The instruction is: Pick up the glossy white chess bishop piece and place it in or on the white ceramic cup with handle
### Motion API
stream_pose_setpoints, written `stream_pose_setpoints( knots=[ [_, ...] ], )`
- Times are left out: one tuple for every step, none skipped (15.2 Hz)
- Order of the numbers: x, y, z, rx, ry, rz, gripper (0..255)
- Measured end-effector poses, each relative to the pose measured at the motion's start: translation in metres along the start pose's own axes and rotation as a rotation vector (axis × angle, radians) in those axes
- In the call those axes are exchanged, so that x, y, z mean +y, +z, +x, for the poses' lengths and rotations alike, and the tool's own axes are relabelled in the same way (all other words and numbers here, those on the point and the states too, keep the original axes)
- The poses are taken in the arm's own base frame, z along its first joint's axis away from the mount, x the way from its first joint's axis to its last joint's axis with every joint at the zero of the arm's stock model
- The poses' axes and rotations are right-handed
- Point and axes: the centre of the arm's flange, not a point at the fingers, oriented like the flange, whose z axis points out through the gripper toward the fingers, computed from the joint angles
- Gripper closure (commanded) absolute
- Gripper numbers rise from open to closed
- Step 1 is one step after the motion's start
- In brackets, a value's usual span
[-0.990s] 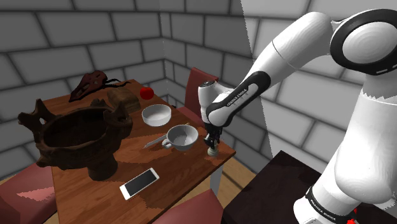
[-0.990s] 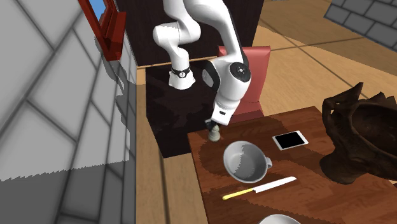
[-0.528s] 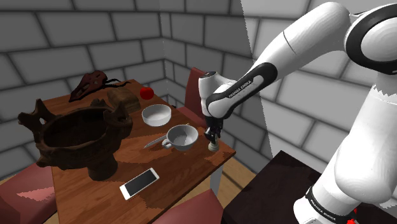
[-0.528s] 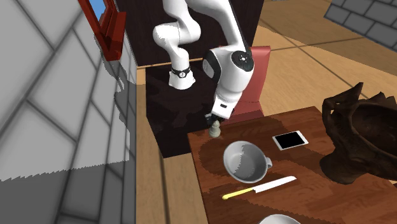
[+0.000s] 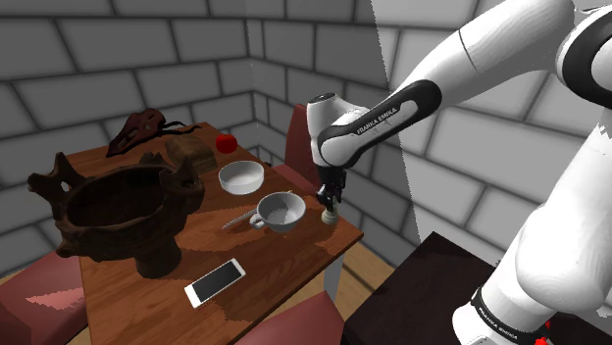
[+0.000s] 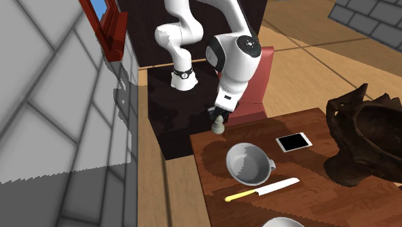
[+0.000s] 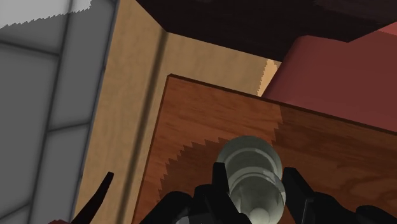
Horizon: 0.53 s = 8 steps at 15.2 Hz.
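Bishop (image 7: 249, 159), glossy, round-based, grey-white, clasped between fingers (image 7: 219, 184) of black gripper (image 5: 331, 204), seemingly just above wood-grain table (image 7: 191, 127).

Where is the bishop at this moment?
In the shoulder view the bishop is clasped in the hand, just right of the cup, over the table corner.

I've got the gripper (image 5: 331, 203) pointing straight down, fingers clamped on the top of the pale bishop (image 5: 330, 218), right at the edge of the wooden table (image 5: 284, 257) that faces the stand. The white cup (image 5: 280, 212) sits just beside the bishop toward the table's middle, its handle turned toward the dark carved bowl (image 5: 118, 211). A white bowl (image 5: 241, 177) sits behind the cup, a red apple (image 5: 227, 143) near the far edge and a phone (image 5: 215, 281) near the near edge.
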Motion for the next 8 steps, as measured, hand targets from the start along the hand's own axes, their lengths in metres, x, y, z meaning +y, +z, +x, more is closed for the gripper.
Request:
stream_pose_setpoints(
  knots=[
    [0.0,-0.005,0.0,0.0,0.0,0.0,255],
    [0.0,-0.01,-0.001,0.0,0.0,0.0,255],
    [0.001,-0.015,-0.001,0.0,0.0,0.0,255],
    [0.002,-0.02,-0.001,0.0,0.0,0.0,255],
    [0.002,-0.025,-0.001,0.0,0.0,0.0,255],
    [0.003,-0.031,-0.003,0.0,0.0,0.0,255],
    [0.004,-0.036,-0.004,0.0,0.0,0.0,255],
    [0.004,-0.041,-0.005,0.0,0.0,0.0,255]
  ],
)
